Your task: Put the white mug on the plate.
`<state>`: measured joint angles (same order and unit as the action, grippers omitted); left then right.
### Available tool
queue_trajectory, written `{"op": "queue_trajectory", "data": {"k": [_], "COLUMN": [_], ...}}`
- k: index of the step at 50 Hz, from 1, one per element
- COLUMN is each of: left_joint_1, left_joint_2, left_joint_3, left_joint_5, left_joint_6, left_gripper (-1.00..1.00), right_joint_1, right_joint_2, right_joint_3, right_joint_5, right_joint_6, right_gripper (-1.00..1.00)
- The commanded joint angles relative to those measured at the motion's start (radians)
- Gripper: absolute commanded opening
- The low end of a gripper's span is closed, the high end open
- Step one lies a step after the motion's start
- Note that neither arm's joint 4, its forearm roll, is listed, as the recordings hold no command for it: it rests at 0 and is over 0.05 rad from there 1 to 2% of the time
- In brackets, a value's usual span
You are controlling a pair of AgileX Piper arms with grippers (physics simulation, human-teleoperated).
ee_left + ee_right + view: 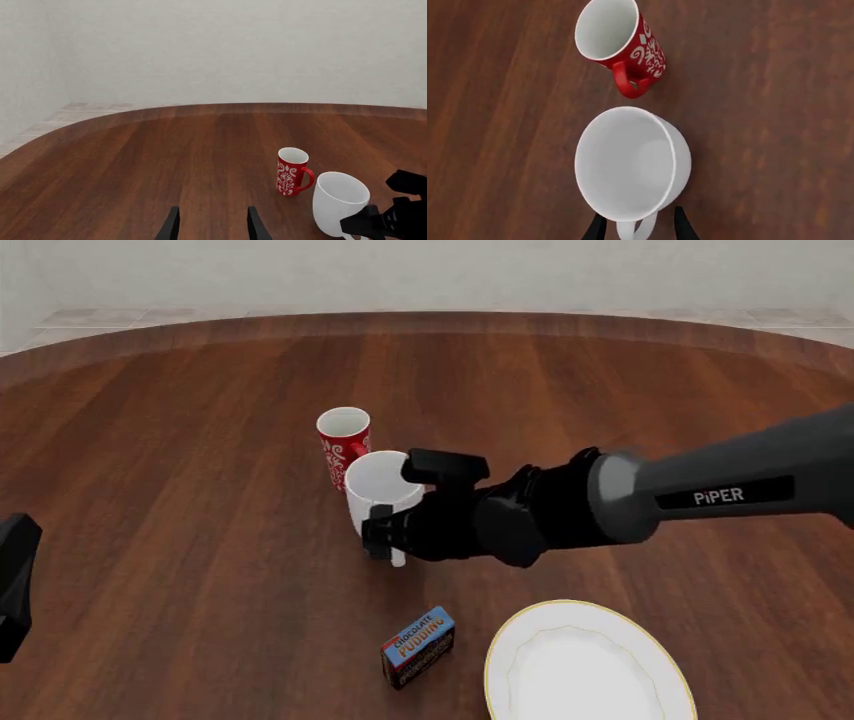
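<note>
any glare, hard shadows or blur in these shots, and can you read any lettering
Front view: sharp all over, flat even light, only faint shadows; the chocolate pudding box label is small but readable, and PIPER on the right arm is crisp. Right wrist view: no hot glare on the white mug, just soft shading inside. Left wrist view: no blur; the red mug pattern stays clear.

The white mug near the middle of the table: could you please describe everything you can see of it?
The tall, plain, glossy white mug looks ceramic, tapers slightly downward and is empty inside. It stands upright on the brown wooden table, just in front of the smaller red patterned mug. Its single loop handle points toward the right hand, whose two fingers straddle it. Whether they touch it cannot be told.
</note>
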<state>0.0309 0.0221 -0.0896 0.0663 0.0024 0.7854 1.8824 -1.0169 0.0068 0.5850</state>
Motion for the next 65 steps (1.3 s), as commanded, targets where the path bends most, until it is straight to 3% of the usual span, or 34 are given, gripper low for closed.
{"op": "queue_trajectory", "data": {"k": [1, 28, 40, 65], "left_joint_1": [0.001, 0.000, 0.001, 0.000], "left_joint_2": [-0.003, -0.004, -0.004, -0.009], "left_joint_3": [0.011, 0.011, 0.011, 0.011], "left_joint_5": [-0.007, -0.007, -0.007, -0.001], "left_joint_6": [0.000, 0.000, 0.000, 0.000], "left_gripper": [1.00, 1.00, 1.00, 1.00], "right_joint_1": [0.000, -0.009, -0.022, -0.037], "right_joint_2": [0.006, -0.085, -0.211, -0.508], "right_joint_3": [-0.012, -0.041, -0.016, 0.112], "right_joint_5": [0.008, 0.106, 0.181, 0.296], "right_joint_6": [-0.002, -0.053, -0.087, -0.103], "right_gripper": [-1.00, -1.00, -1.00, -1.00]}}
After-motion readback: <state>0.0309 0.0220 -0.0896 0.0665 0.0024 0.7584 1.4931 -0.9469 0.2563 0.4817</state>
